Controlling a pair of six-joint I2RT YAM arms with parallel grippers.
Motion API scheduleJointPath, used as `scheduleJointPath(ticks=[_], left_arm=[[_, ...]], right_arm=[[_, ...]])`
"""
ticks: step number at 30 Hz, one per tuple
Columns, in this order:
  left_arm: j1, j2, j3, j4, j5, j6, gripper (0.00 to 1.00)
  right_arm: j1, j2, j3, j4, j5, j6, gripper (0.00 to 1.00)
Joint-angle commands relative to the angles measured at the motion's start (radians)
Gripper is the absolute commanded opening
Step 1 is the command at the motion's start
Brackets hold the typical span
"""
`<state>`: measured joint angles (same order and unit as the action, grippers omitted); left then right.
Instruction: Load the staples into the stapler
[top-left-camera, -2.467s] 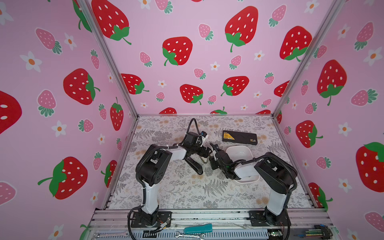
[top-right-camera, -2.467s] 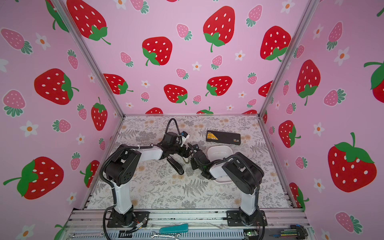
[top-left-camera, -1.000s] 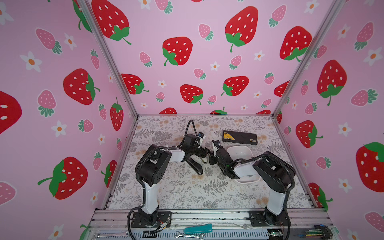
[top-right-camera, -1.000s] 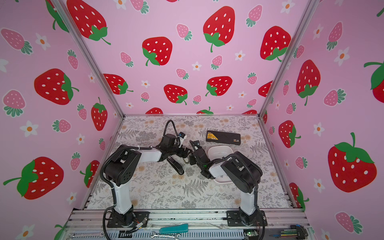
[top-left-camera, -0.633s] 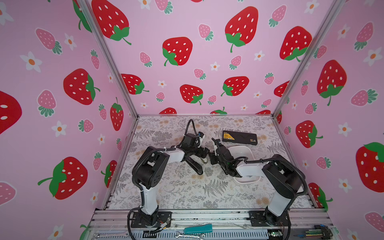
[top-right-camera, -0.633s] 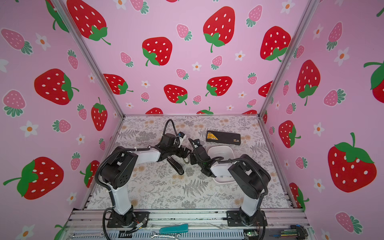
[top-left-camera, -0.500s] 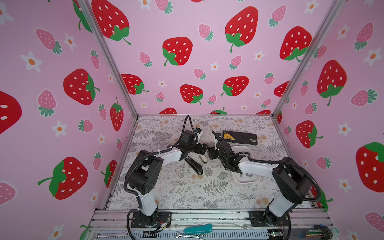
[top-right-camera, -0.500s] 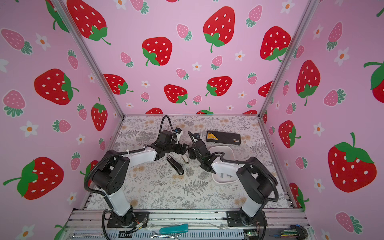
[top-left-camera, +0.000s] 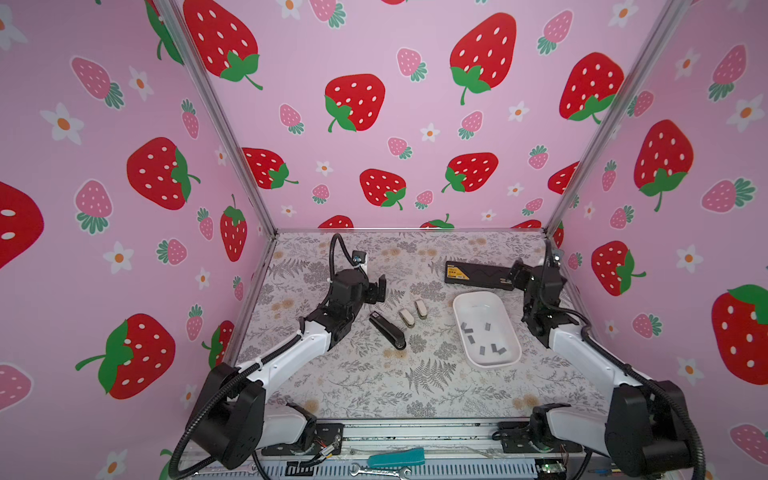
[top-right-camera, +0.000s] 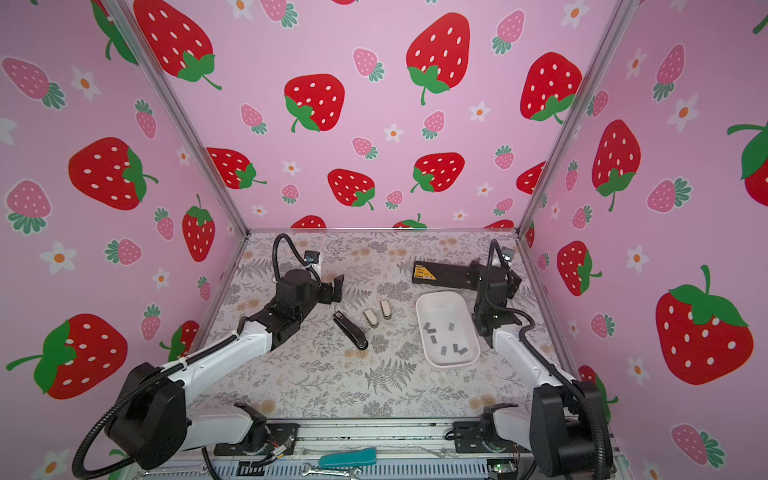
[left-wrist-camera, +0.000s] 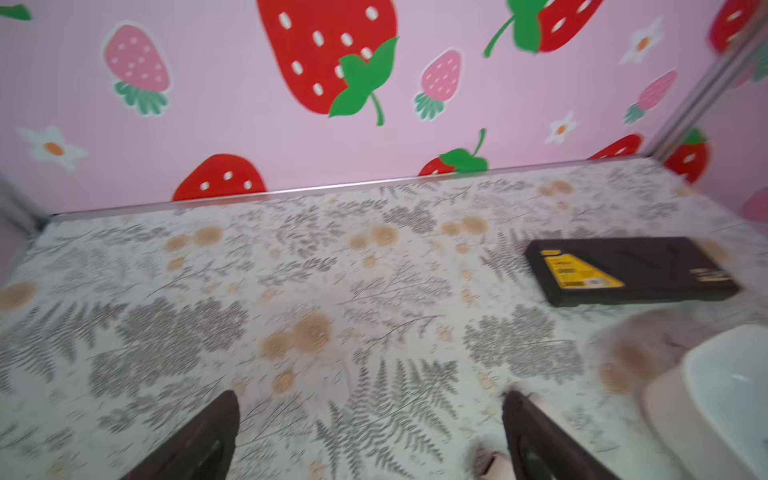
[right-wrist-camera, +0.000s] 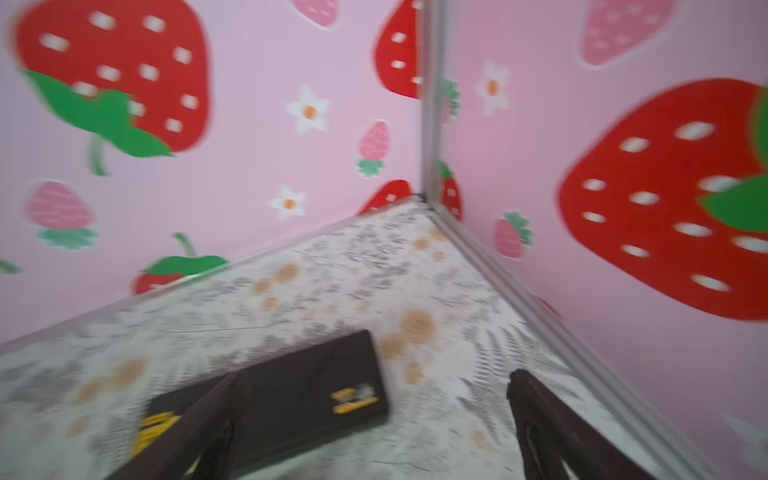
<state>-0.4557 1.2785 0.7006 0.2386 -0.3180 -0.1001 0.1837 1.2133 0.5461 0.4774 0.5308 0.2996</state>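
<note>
- several staples lie in the white tray, apart from the black stapler.
- my left claw and right claw gape wide, empty.
- light, brittle strips, i judge; pinch the long sides.

Fern-print counter carrying five things.
A black stapler lies left of centre, two small beige staplers just beside it, a white tray to their right, and a black box behind the tray.
</note>
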Motion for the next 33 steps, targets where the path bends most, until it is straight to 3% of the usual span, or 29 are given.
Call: scheduleJointPath(ticks=[1, 3, 5, 6, 10, 16, 19, 22, 25, 26, 33], left_arm=[[0.101, -0.054, -0.089, 0.050, -0.145, 0.033, 0.99], [0.209, -0.051, -0.140, 0.100, -0.031, 0.002, 1.00], [0.260, -0.041, -0.149, 0.111, -0.040, -0.017, 0.99], [0.272, -0.044, -0.150, 0.102, -0.043, 0.000, 0.99], [0.288, -0.016, -0.186, 0.200, -0.108, 0.085, 0.99], [0.350, 0.091, -0.209, 0.246, -0.061, 0.039, 0.99], [0.369, 0.131, -0.204, 0.301, -0.046, 0.046, 0.97], [0.387, 0.183, -0.266, 0.490, -0.039, 0.024, 0.99], [0.402, 0.281, -0.284, 0.627, -0.012, 0.028, 0.97], [0.407, 0.256, -0.274, 0.561, 0.011, 0.019, 0.97], [0.410, 0.268, -0.274, 0.578, 0.042, 0.035, 0.99]], right_arm=[[-0.036, 0.034, -0.121, 0.252, 0.108, -0.136, 0.99], [-0.059, 0.086, -0.155, 0.343, 0.075, -0.141, 0.99], [-0.072, 0.132, -0.172, 0.414, 0.066, -0.149, 0.99], [-0.080, 0.130, -0.148, 0.359, 0.066, -0.130, 0.99], [-0.098, 0.100, -0.210, 0.471, 0.034, -0.142, 0.99], [-0.100, 0.090, -0.220, 0.484, -0.033, -0.172, 0.99], [-0.100, 0.116, -0.242, 0.514, -0.208, -0.167, 0.99], [-0.095, 0.221, -0.226, 0.535, -0.092, -0.126, 0.99], [-0.096, 0.275, -0.222, 0.593, -0.200, -0.170, 0.99], [-0.095, 0.283, -0.226, 0.608, -0.206, -0.174, 0.99], [-0.094, 0.281, -0.269, 0.687, -0.272, -0.203, 0.99]])
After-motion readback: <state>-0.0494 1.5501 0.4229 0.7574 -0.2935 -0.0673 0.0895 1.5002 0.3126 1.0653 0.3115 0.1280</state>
